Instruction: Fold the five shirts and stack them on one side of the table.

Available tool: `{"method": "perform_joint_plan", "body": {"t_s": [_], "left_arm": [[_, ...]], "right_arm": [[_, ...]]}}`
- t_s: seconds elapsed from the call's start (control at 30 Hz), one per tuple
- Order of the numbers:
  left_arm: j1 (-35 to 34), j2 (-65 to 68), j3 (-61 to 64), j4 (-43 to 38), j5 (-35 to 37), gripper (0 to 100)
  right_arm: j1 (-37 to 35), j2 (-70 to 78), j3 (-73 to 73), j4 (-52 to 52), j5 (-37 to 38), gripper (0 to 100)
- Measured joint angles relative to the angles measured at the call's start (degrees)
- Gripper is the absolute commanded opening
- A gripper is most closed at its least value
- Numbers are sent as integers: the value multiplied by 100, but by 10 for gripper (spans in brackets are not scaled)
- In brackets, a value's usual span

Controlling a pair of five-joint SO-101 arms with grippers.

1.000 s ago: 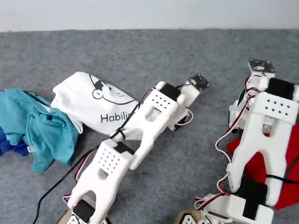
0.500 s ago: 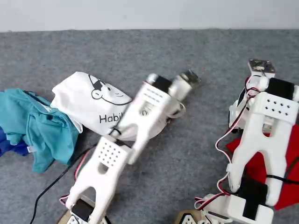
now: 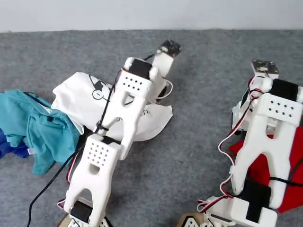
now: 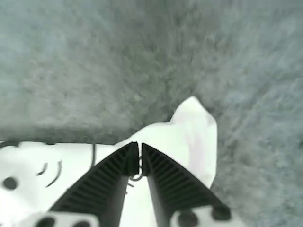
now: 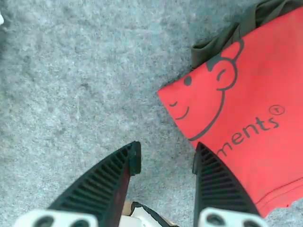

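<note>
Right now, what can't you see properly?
White shirt: high view, left arm covers its middle.
Red shirt: high view, right arm and edge hide most.
Blue shirt: high view, under teal shirt.
Dark shirt: right wrist view, mostly under red shirt.
Left claw: left wrist view, fingers hide whether it pinches cloth.
</note>
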Motion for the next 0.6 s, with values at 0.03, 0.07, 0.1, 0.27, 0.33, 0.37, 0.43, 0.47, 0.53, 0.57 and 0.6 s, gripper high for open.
{"method": "perform_joint_plan", "body": {"t_s": [0.03, 0.07, 0.1, 0.27, 0.33, 0.37, 0.43, 0.47, 0.53, 0.57, 0.6], "left_arm": [[0, -167, 53, 0, 44, 13], [0, -316, 132, 0, 62, 13], [0, -440, 202, 0, 70, 15], [246, -571, 695, -229, 97, 19], [413, -440, 730, -536, 97, 53], [484, -343, 747, -712, 97, 79], [598, -18, 756, -1002, 97, 118], [642, 149, 774, -1099, 114, 132], [695, 431, 774, -1196, 308, 148], [712, 545, 774, -1213, 457, 149], [721, 659, 774, -1213, 580, 149]], "right_arm": [[0, 0, 0, 0, 0, 187], [0, 0, 0, 0, 0, 187], [0, 0, 0, 0, 0, 187], [0, 0, 0, 0, 0, 187], [0, 0, 0, 0, 0, 187], [0, 0, 0, 0, 0, 187], [0, 0, 0, 0, 0, 187], [0, 0, 0, 0, 0, 187], [0, 0, 0, 0, 0, 187], [0, 0, 0, 0, 0, 187], [0, 0, 0, 0, 0, 187]]}}
